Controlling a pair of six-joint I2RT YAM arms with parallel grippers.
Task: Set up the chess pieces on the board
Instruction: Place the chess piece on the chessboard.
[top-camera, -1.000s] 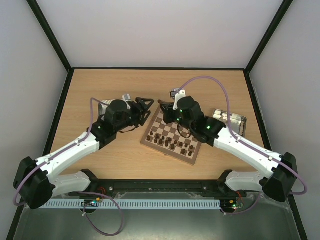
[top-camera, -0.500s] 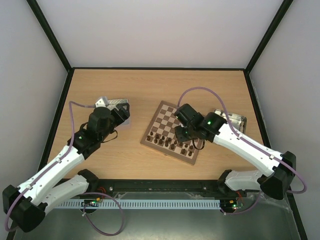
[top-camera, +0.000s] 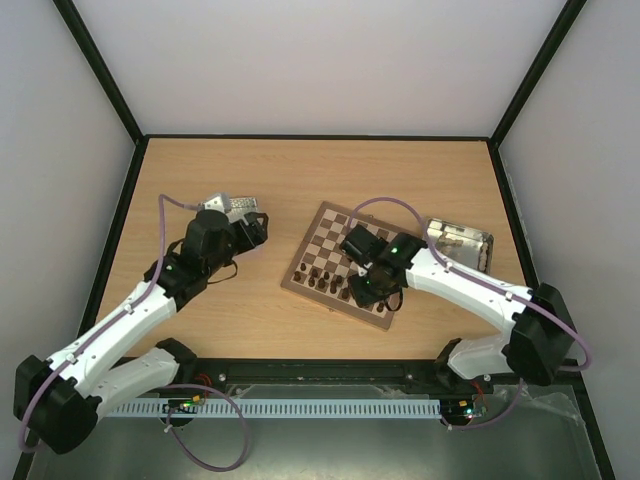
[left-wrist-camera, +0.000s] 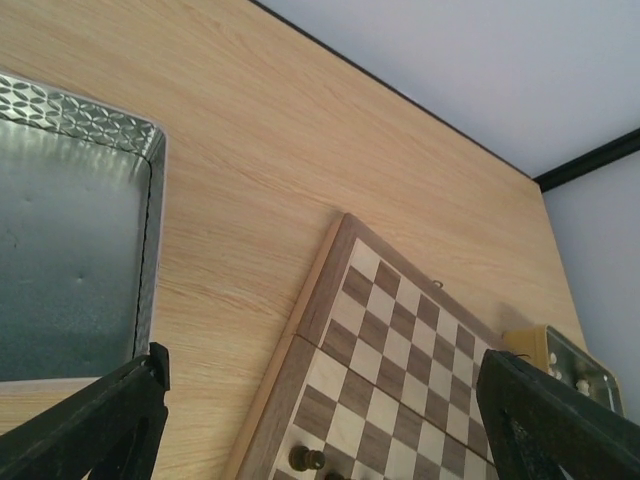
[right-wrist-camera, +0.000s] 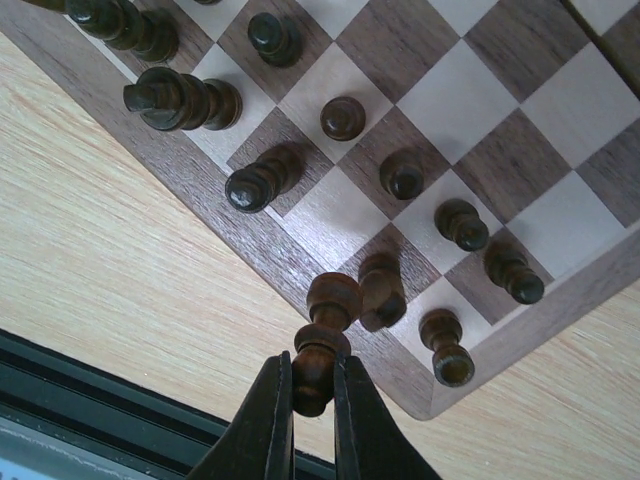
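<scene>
Clamping a single dark chess piece (right-wrist-camera: 322, 335) by its upper end between the closed fingers of the right claw (right-wrist-camera: 312, 385), base pointing out past the fingertips over the near rim of the board (right-wrist-camera: 455, 95), close to its near corner; touching the rim or just above it, not possible to tell. Showing, just beyond the held piece, further dark chess pieces (right-wrist-camera: 401, 176) standing on the two rows of squares nearest the arms. Placing the board itself in the middle of the counter (top-camera: 300, 170), turned at an angle, one corner toward the far wall. Holding the fingers of the left claw (left-wrist-camera: 325, 365) spread wide with nothing between them, above the counter between the board's left edge and a grey tray (left-wrist-camera: 150, 250), the tray's patterned rim just beside the left finger. Showing, farther right and apart from the board, a yellow-sided tray (top-camera: 478, 238) with pale pieces (top-camera: 450, 236) inside.
</scene>
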